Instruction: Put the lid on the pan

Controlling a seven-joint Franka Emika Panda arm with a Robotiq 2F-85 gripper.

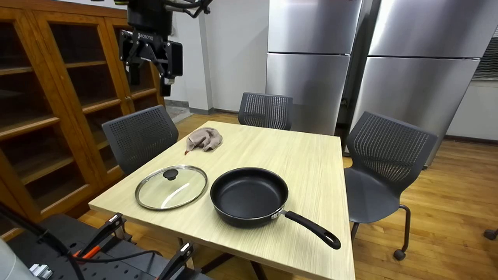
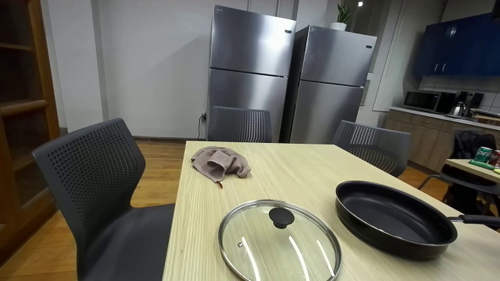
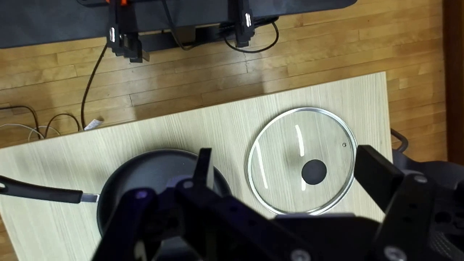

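Well below the empty, wide-spread black claw [image 1: 150, 89] lay the round clear-glass lid [image 1: 163, 191], black knob [image 1: 170, 174] up, presumably for grasping, and the round black frying pan [image 1: 249, 196].

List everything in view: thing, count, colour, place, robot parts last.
table: one, pale wood, foreground
pan: one, black, on the table
lid: one, clear, on the table beside the pan
cloth: one, brownish, on the table
chairs: at least three, dark grey, around the table
fridges: two, silver, beyond the table
plant: one, green, on a fridge
cabinet: one, brown, behind a chair
counter: one, brown-fronted, far background
microwave: one, dark, on the counter
cupboards: unclear count, blue, above the counter
cans: two, green and red, side table
bench: one, dark, near the table
clamps: two, black, at the bench's edge
cables: several, mostly black, around the bench
floor: one, brown, below the table
gripper: one, black, open, above the table
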